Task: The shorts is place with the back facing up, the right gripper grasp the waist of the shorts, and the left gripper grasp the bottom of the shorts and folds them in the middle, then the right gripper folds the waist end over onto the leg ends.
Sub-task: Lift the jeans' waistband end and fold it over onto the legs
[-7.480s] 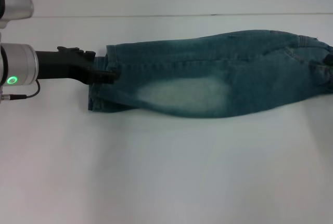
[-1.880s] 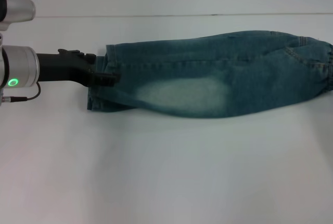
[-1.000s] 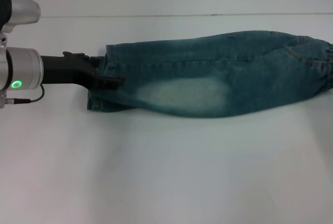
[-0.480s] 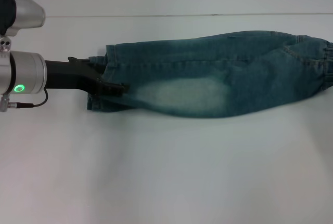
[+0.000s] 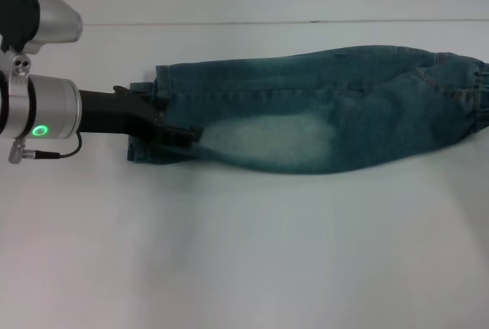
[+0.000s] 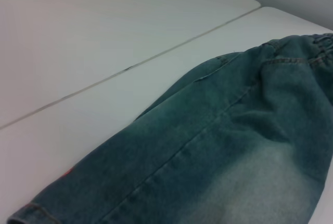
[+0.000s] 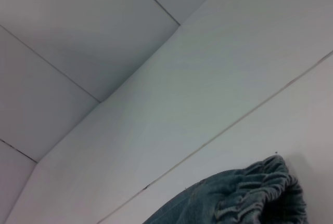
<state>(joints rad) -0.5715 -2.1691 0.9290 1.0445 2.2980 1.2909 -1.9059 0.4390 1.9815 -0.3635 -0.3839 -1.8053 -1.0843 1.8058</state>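
Since the earlier frames the left gripper (image 5: 182, 135) has pushed farther in over the leg ends (image 5: 145, 127) of the shorts (image 5: 321, 111), its wrist now more fully in the head view. There, one pair of shorts lies folded lengthwise across the white table (image 5: 244, 253), hems toward the robot's left and the ruffled waist (image 5: 480, 96) cut off at the right edge. The black fingers lie on the denim beside the pale patch (image 5: 267, 140); whether they pinch cloth cannot be told. The left wrist view shows only denim (image 6: 218, 146) running toward the gathered waist (image 6: 320, 44), with no fingers visible. The right wrist view shows just the elastic waist (image 7: 255, 195) at the frame's edge; the right gripper itself is unseen.
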